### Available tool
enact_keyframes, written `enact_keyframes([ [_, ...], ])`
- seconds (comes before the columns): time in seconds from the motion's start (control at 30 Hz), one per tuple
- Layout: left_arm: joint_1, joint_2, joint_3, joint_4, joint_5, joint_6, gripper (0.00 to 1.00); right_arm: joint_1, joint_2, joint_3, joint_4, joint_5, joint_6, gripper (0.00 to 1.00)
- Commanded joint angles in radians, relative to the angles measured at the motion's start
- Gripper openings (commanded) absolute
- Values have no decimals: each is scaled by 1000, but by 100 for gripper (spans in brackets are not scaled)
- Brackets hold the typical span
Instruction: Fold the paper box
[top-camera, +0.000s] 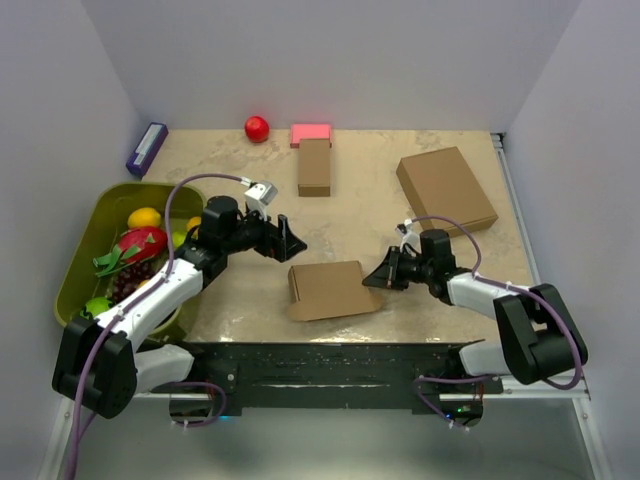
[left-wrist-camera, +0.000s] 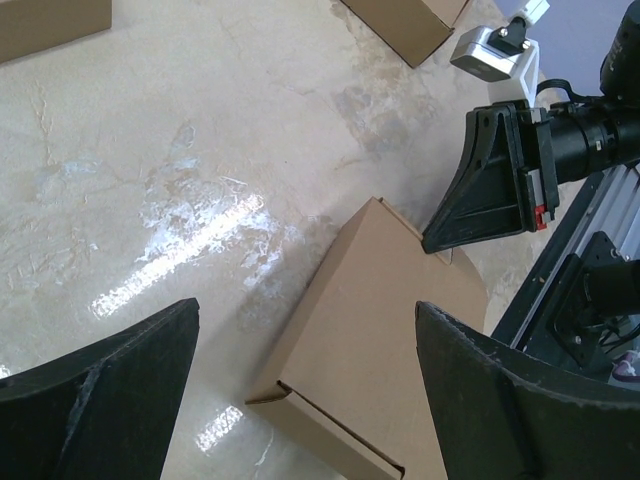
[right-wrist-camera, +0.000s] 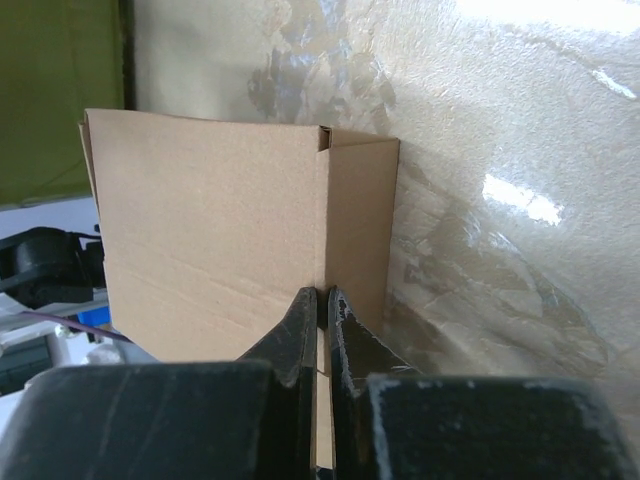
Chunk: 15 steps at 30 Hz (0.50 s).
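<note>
The paper box (top-camera: 330, 288) is a low, flat brown cardboard box lying near the table's front edge between the arms. My left gripper (top-camera: 290, 240) is open and empty, held just above and behind the box's left end. In the left wrist view its fingers (left-wrist-camera: 120, 390) frame the box (left-wrist-camera: 390, 330) from above. My right gripper (top-camera: 375, 278) is shut at the box's right edge, pinching a thin cardboard edge. In the right wrist view the gripper (right-wrist-camera: 322, 295) meets the box (right-wrist-camera: 220, 210) at a fold line. It also shows in the left wrist view (left-wrist-camera: 470, 215).
A green bin (top-camera: 85, 250) of fruit stands at the left. At the back are a purple item (top-camera: 146, 148), a red ball (top-camera: 257, 127), a pink block (top-camera: 310, 132) and a narrow brown box (top-camera: 314, 166). A larger brown box (top-camera: 446, 188) lies back right.
</note>
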<state>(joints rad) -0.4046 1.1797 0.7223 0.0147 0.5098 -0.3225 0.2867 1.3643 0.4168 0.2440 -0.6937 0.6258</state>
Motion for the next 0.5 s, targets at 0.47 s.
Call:
enact_keyframes([
  [0.47, 10, -84, -258, 166, -74, -324, 93, -18, 59, -3, -57, 109, -61, 0],
])
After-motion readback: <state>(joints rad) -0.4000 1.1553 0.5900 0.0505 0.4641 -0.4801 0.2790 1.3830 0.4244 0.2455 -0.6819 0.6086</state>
